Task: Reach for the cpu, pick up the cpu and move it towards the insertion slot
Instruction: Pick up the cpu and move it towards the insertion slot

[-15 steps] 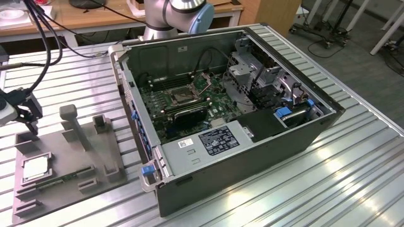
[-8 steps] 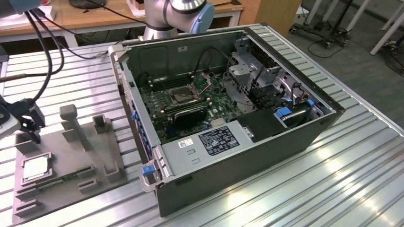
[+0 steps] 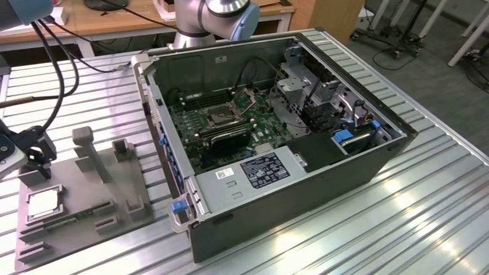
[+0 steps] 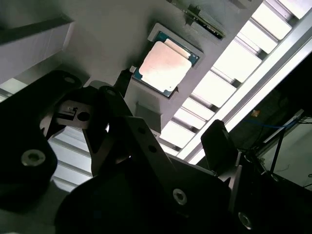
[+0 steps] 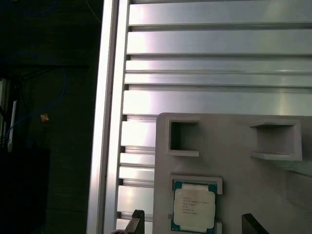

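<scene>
The cpu (image 3: 43, 204) is a small silvery square chip lying flat in a recess of the grey tray (image 3: 114, 226), at the exterior view's lower left. Both wrist views show the cpu (image 4: 163, 67) (image 5: 194, 207) seated in that recess. My gripper (image 3: 32, 160) hangs just above the tray's far left corner, a little beyond the chip. It is open and holds nothing. In the first wrist view its dark fingertips (image 5: 138, 218) stand wide apart, one on either side of the chip. The insertion slot (image 3: 220, 117) is a metal-framed socket on the green board inside the open computer case.
The open black computer case (image 3: 306, 172) lies on the slatted aluminium table (image 3: 428, 212), to the exterior view's right of the tray. Upright grey posts (image 3: 88, 152) rise from the tray and a memory stick (image 3: 73, 219) lies in it. Black cables (image 3: 65, 69) hang near my arm.
</scene>
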`<act>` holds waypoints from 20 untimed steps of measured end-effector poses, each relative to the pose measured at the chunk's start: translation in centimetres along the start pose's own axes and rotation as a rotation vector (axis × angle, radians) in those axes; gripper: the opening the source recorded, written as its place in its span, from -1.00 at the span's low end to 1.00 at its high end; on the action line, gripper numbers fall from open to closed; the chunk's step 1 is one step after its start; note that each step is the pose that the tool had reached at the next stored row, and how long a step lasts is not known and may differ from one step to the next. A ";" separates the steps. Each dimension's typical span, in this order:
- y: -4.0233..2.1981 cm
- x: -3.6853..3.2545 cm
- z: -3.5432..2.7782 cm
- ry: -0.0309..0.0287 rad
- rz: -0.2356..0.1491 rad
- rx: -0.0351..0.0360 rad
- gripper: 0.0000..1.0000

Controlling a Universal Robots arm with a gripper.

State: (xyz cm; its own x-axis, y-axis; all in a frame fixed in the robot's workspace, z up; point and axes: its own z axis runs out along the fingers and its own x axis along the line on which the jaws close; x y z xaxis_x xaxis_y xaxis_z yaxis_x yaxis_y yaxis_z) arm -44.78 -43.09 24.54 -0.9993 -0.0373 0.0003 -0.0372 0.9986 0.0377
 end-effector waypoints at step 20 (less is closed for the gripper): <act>-0.62 0.02 1.44 0.0003 -0.005 0.0001 0.69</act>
State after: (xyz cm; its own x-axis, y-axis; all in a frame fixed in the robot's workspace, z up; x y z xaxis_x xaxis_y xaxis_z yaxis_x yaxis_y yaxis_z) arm -44.77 -43.65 23.07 -0.9991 -0.0424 0.0005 -0.0424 0.9984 0.0376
